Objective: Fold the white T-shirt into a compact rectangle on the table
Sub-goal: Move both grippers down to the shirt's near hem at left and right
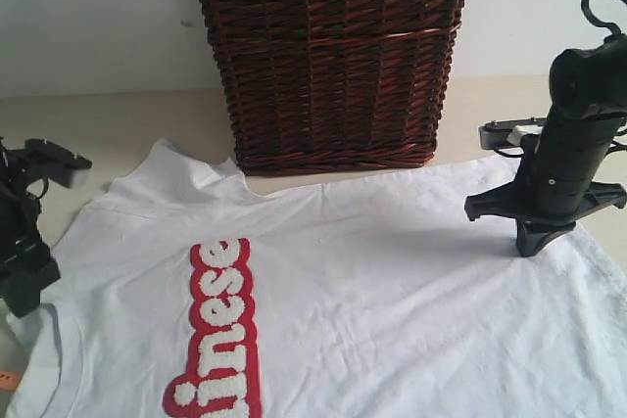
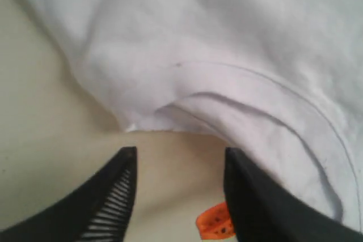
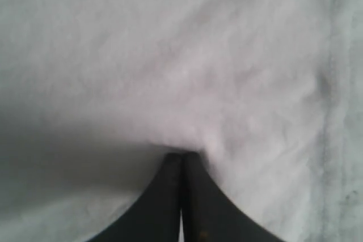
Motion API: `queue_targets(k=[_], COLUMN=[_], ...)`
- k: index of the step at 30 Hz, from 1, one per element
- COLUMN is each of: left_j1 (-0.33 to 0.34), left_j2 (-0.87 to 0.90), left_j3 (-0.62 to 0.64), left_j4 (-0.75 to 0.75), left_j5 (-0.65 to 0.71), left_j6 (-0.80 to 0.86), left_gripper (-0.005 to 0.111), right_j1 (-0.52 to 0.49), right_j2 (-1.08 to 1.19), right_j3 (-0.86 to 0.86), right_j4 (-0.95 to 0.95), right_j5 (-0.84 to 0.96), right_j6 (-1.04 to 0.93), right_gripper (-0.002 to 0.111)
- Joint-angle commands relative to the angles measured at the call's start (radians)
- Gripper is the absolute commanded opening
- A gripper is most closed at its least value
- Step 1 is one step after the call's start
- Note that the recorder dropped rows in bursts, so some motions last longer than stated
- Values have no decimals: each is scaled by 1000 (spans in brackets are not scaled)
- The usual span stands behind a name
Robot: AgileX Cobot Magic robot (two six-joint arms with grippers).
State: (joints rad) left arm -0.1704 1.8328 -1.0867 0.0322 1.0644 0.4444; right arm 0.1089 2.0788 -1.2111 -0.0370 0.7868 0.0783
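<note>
The white short-sleeved cotton T-shirt with fuzzy red-outlined lettering lies spread on the pale beige matte bench, one edge near the foot of the dark brown wicker basket. The left gripper hangs by the ribbed collar with jaws spread and nothing between them, a small orange tag beside one finger. The right gripper is pressed together, tips down on the cloth at the opposite side; whether a pinch of fabric is caught I cannot tell. The shirt looks light, limp and quick to wrinkle, so it is best taken at seamed edges, shoulder or hem, where doubled cloth holds firmer
</note>
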Motion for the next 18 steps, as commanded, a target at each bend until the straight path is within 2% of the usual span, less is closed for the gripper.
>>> queue_targets(k=[1,3,6,8,10,11,14,16,18], left_j1=[-26,-39,-41,-41,-41,-41,-39,-39,-39], left_j2=[-11,-11,-11,-19,-23,-17,-12,-17,-30], left_j3=[97,169,244,273,306,341,375,363,360], left_j4=[-80,-111,-115,-97,-65,-49,17,176,238], left_j5=[-74,-190,-257,-259,-331,-432,-571,-527,-511], left_j6=[261,378,497,551,551,549,449,272,223], left_gripper=[66,65,57,61,68,71,72,72,73], right_j1=[-33,-33,-33,-33,-33,-33,-33,-33,-33], right_j2=[102,98,98,98,98,98,98,98,98], right_j3=[26,26,26,26,26,26,26,26,26], right_j4=[37,117,132,133,138,144,144,144,144], right_j5=[-60,-56,-45,-35,-31,-28,-20,-15,-15], right_j6=[-110,-186,-189,-189,-189,-189,-189,-189,-189], right_gripper=[0,0,0,0,0,0,0,0,0])
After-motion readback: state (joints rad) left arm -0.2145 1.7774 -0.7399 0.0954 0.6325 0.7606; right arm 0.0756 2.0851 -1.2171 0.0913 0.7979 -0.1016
